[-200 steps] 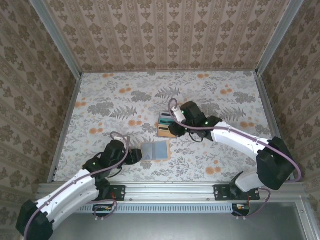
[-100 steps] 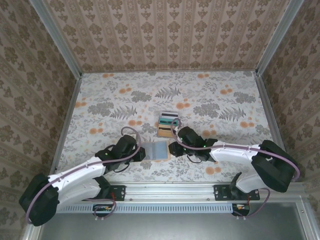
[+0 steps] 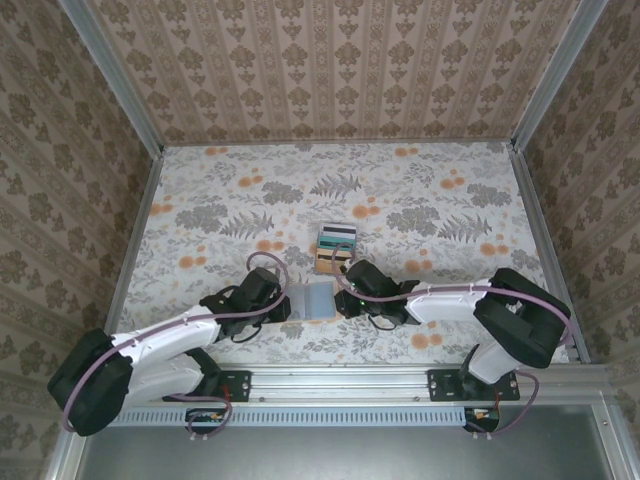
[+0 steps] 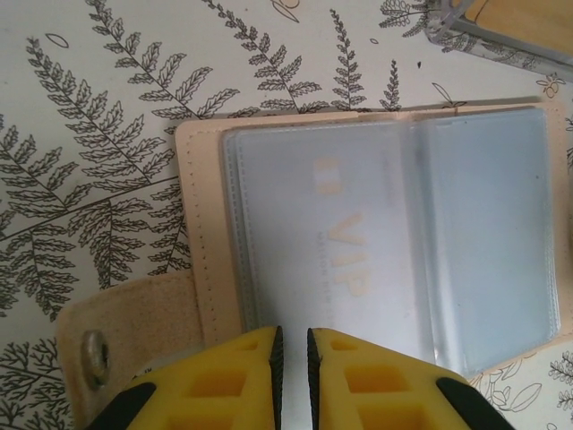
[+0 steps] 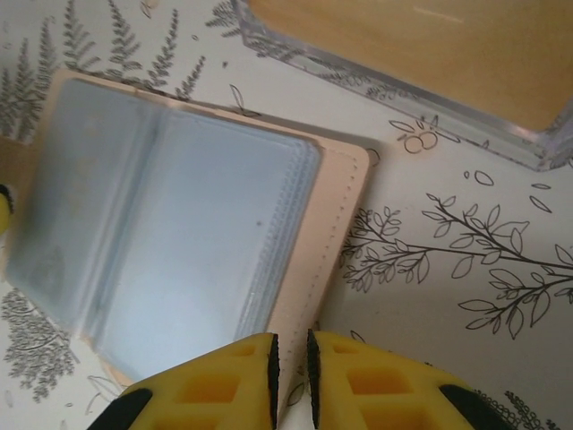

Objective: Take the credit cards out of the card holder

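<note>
Two claws: the yellow fingers (image 4: pixel 224 376) of each are drawn almost together, with a thin slit left between.
Left claw (image 4: pixel 291 333): set at the holder's left edge beside the snap tab (image 4: pixel 125 322); whether anything is pinched cannot be told.
Right claw (image 5: pixel 291 339): set at the holder's right tan edge; a grip cannot be confirmed.
Card holder (image 3: pixel 315 299): laid open and flat at the near middle, between the claws; stitched tan border, glossy grey-blue sleeves, pale "VIP" lettering.
Credit cards (image 3: pixel 336 250): stacked just beyond the holder; thin rectangles, teal, dark-striped and orange-tan.
Table (image 3: pixel 420 200): covered in fern-and-flower print.
</note>
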Motion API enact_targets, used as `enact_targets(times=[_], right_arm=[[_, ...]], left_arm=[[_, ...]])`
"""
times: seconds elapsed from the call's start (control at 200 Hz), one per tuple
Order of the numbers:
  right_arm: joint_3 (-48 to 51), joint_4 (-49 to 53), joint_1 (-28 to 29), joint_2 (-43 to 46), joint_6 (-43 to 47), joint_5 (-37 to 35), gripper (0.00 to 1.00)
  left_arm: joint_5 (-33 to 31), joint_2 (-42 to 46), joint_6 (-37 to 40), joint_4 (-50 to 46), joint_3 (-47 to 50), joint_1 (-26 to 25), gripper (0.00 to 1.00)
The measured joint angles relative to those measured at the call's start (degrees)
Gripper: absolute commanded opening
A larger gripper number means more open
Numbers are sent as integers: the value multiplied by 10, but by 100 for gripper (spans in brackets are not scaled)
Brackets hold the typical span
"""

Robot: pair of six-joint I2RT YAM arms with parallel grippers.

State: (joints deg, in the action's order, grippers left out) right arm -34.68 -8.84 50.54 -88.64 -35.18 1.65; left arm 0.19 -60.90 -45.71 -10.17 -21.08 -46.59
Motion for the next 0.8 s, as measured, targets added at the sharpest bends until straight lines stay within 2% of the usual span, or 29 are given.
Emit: enact_targets(times=[0.345, 0.535, 0.645, 0.745, 0.8], right_arm=[[-4, 0, 0, -16, 0, -1, 20], [-6, 0, 3, -18, 0, -3, 20], [-9, 0, 4, -21, 0, -6, 20], [-10, 0, 6, -22, 0, -9, 19], [-11, 0, 7, -23, 0, -10, 20]], left_arm=[[-4, -23, 0, 5, 0, 0, 19], [0, -35, 0, 19, -4, 0, 23], [11, -39, 1, 32, -4, -1, 32], [22, -39, 2, 43, -4, -3, 47], [29, -39, 3, 49, -4, -4, 50]])
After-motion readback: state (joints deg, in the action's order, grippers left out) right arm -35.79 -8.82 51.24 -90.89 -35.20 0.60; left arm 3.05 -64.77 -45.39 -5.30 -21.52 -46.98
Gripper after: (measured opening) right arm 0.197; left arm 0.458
